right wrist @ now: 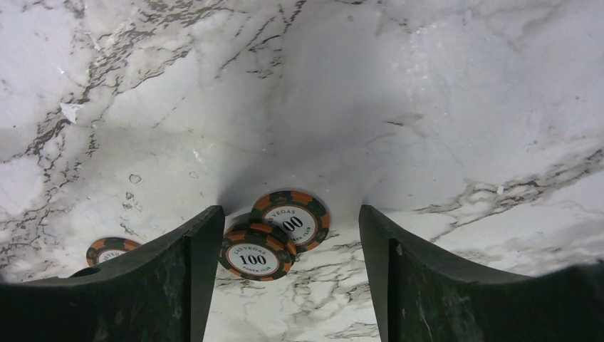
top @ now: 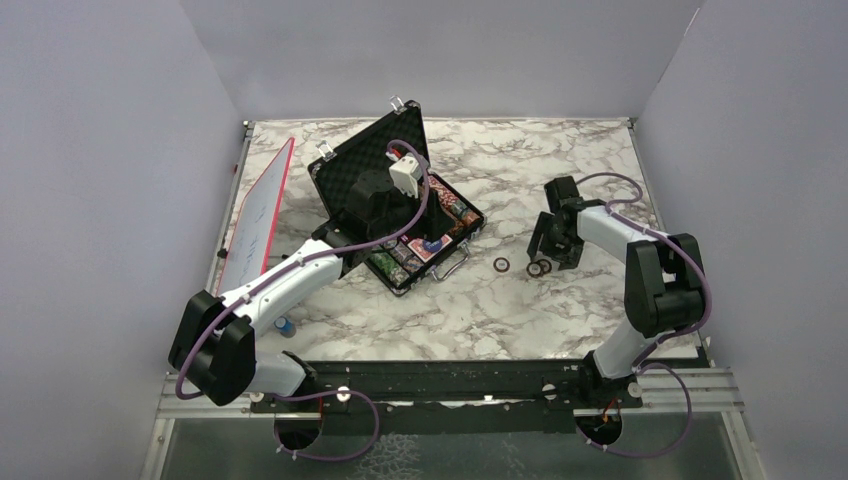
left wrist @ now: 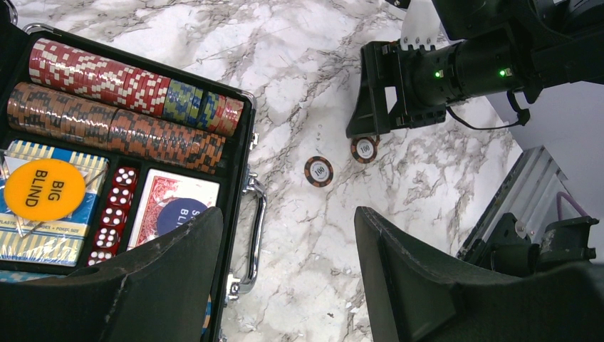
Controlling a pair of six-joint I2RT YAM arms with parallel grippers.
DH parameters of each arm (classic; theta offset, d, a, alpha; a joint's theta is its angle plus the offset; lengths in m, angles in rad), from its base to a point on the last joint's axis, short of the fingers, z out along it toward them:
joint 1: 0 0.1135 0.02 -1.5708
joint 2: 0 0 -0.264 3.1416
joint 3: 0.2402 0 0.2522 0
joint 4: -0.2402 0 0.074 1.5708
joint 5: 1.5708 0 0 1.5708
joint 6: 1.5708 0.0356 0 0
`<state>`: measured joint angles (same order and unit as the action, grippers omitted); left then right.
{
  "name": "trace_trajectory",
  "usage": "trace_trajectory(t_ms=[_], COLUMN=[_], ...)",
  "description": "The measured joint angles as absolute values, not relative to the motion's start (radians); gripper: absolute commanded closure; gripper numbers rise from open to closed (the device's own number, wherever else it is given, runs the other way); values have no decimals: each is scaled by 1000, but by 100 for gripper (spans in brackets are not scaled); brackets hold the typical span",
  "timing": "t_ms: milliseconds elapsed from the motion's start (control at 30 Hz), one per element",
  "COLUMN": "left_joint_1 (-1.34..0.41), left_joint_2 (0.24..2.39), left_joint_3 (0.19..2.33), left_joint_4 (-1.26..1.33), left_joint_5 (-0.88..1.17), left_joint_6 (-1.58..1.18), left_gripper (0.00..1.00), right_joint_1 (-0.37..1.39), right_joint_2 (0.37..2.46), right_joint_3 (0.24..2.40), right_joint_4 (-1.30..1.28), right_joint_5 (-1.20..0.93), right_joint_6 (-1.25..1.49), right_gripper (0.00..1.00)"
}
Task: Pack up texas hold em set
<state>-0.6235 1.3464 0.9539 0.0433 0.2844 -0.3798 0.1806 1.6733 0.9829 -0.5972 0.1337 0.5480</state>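
Gathering stray chips lying on the surface right of the open briefcase (top: 345, 165).
Straddling two overlapping chips (right wrist: 256, 258) with the right hand (right wrist: 288, 214), spread wide, likely so as to be closing on both together; leaving a third chip (top: 501, 264) lying between that pair and the briefcase. Holding the left hand (left wrist: 288, 214), also wide and empty, over the briefcase's handle (left wrist: 256, 228) side, probably keeping clear of the filled chip rows (left wrist: 128, 107) inside.
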Motion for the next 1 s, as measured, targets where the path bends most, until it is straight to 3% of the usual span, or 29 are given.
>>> trace_trajectory(t_ms=[167,400,700,1000], left_joint_1=[-624,-624,-624,-624], left_joint_2=[1354,1354,1354,1354], left_joint_3=[961,961,961,961], left_joint_4=[42,43,43,43], left_joint_5=[284,283,283,283], left_joint_6=[-381,-382,-382,-385], left_gripper=[29,29,29,29], right_joint_1=[181,181,210,220], right_joint_2=[1671,1657,1645,1644], right_joint_3=[987,979,958,952], right_joint_4=[-603,-653,-668,-671], right_joint_5=[105,69,73,86], right_joint_6=[516,507,549,581], right_gripper=[16,20,44,74])
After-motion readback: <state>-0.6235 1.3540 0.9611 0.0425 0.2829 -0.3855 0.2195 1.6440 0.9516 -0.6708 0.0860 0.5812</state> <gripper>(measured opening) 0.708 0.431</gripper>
